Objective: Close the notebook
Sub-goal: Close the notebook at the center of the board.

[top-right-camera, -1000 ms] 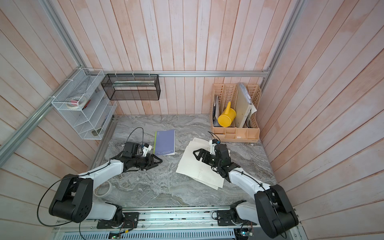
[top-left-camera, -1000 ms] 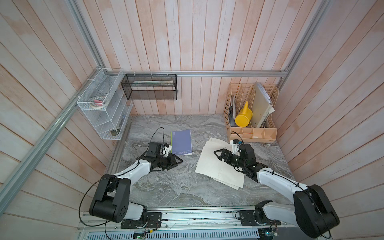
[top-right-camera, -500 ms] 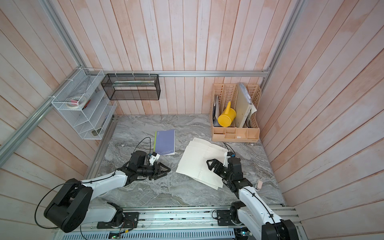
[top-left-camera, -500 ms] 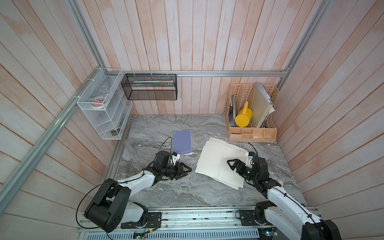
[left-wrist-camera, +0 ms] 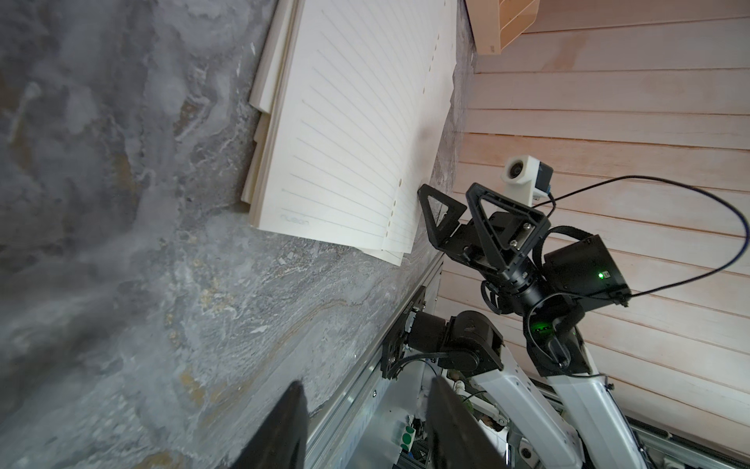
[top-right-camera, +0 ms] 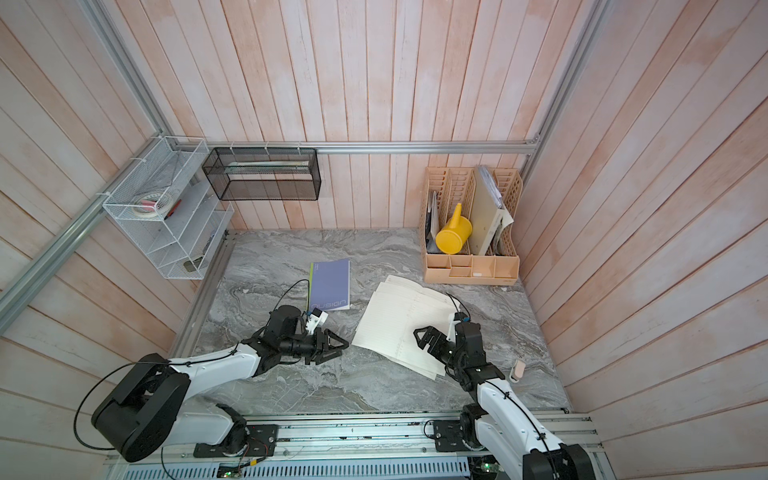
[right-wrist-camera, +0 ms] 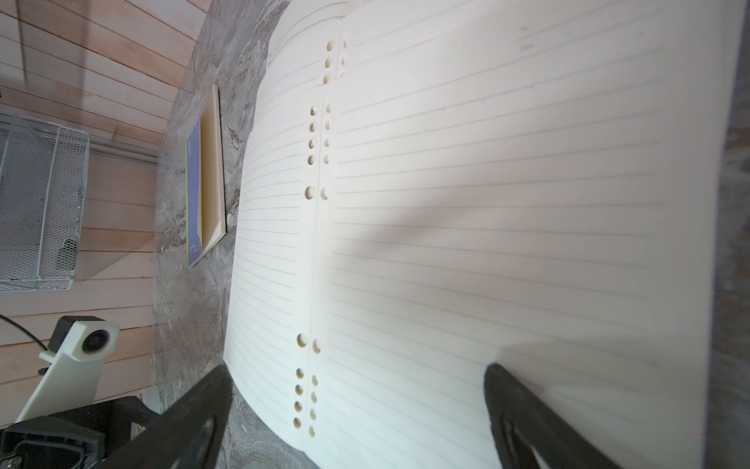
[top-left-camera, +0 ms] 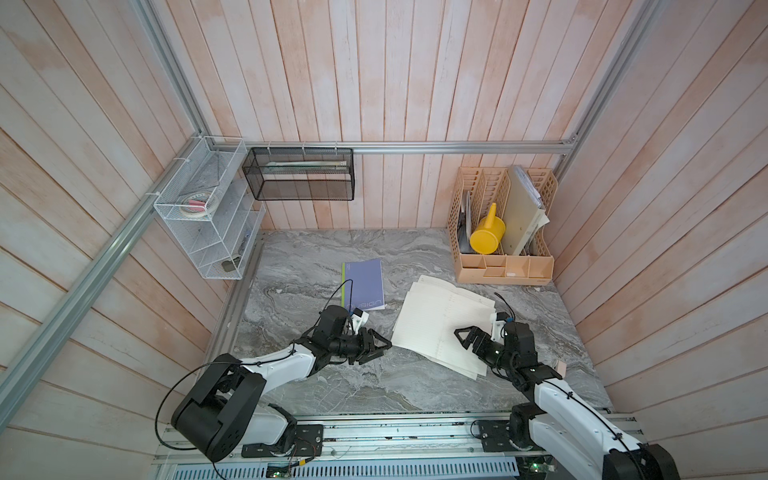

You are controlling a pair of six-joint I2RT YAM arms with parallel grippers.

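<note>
Farthest out on the left gripper's side, a white wire shelf (top-left-camera: 199,232) hangs on the side wall and a black mesh basket (top-left-camera: 299,174) hangs on the back wall.

The purple notebook (top-left-camera: 363,284) lies flat on the marble table (top-left-camera: 332,386) with its cover down, already closed. It sits beyond the left gripper (top-left-camera: 380,347), on the side away from the base rail, with its near corner just beside that arm's wrist camera and apart from the fingers. The right wrist view shows it edge-on (right-wrist-camera: 203,178), with the cover resting on the cream page block.

The left gripper hangs low over bare marble and points toward an open notebook with punched, lined pages (top-left-camera: 432,316) just ahead of its tips. Its jaws stand partly apart, and the left wrist view (left-wrist-camera: 365,406) shows only table between them — nothing is held.

The right gripper (top-left-camera: 463,338) sits over the near part of the open notebook, facing the left one. Its jaws are spread wide (right-wrist-camera: 357,406) and hold nothing. Whether a fingertip touches the paper I cannot tell.

Beyond this gripper, against the back wall, stands a beige desk organizer (top-left-camera: 478,274) holding a yellow watering can (top-left-camera: 484,237) and a pale folder (top-left-camera: 521,212). A small pale object (top-left-camera: 561,368) lies behind its wrist at the table's edge — too small to identify.
</note>
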